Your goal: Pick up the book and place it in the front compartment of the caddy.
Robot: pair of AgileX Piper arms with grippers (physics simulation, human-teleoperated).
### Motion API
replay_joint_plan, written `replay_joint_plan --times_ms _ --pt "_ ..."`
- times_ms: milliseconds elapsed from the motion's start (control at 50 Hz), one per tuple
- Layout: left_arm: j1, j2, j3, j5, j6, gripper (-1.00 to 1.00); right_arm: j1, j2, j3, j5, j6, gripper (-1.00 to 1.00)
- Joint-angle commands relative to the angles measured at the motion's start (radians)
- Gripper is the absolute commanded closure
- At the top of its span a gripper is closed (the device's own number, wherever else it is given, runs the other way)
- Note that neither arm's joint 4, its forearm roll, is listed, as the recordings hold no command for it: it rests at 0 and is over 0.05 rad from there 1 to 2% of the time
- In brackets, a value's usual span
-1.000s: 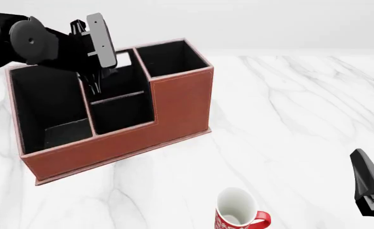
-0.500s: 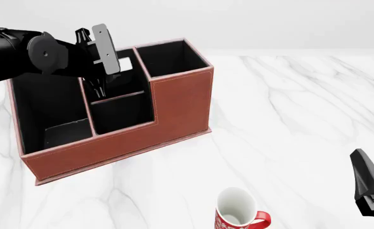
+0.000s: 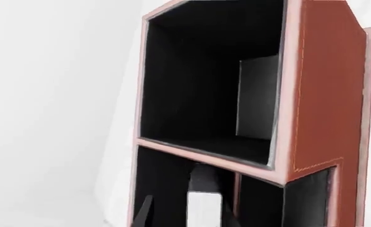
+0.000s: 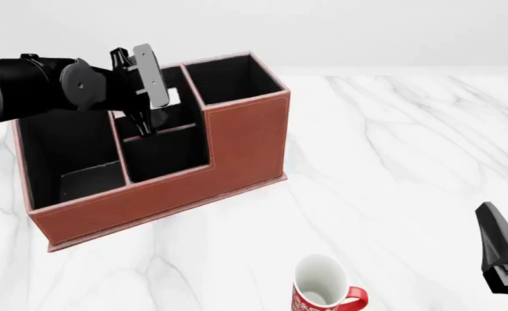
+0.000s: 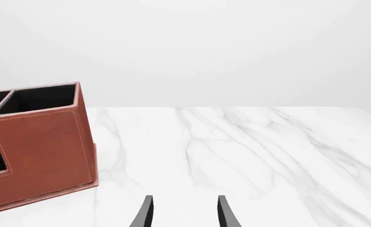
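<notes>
The brown caddy (image 4: 245,146) stands at the left of the table. My left gripper (image 4: 142,123) reaches down over its two middle bays, with the fingertips near the divider between them. In the left wrist view the book (image 3: 204,203) stands on end, white page edge showing, between the fingers of the left gripper (image 3: 185,218). One finger (image 3: 144,213) is clearly apart from it. The book's white edge (image 4: 170,97) shows inside the deeper bay behind the front compartment (image 4: 163,155). My right gripper (image 5: 185,215) hangs open over bare table at the near right.
A red-and-white mug (image 4: 323,291) stands at the table's near edge, right of centre. The caddy's wide bay (image 4: 64,142) and tall right bay (image 4: 232,78) are open-topped. From the right gripper (image 4: 494,223), white marble stretches away to the caddy (image 5: 43,151).
The left arm has swung flatter and the gripper has shifted slightly right and down. The book's white edge has sunk lower in the bay. The right arm has not moved.
</notes>
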Motion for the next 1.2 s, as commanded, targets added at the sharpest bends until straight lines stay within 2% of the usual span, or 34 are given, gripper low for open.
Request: replay_joint_plan --times_ms 20,540,820,980,1180,1200 --pt "0.046 -0.001 -0.015 -0.036 -0.008 -1.00 -0.002 -0.003 0.001 0.001 -0.002 -1.00" --pt "0.058 -0.039 0.015 -0.036 0.019 -1.00 -0.001 -0.003 0.001 0.001 -0.001 -1.00" --pt "0.014 -0.166 0.093 -0.032 0.021 -1.00 -0.001 -0.003 0.001 0.001 -0.002 -1.00" --pt "-0.026 -0.292 0.188 -0.019 0.017 -1.00 -0.001 -0.004 0.001 0.001 -0.001 -1.00" --pt "-0.086 -0.511 0.352 0.006 -0.018 -1.00 -0.002 -0.004 0.001 0.001 -0.001 -1.00" --pt "-0.113 -0.567 0.397 0.003 -0.032 -1.00 -0.001 -0.003 0.001 0.001 -0.002 -1.00"
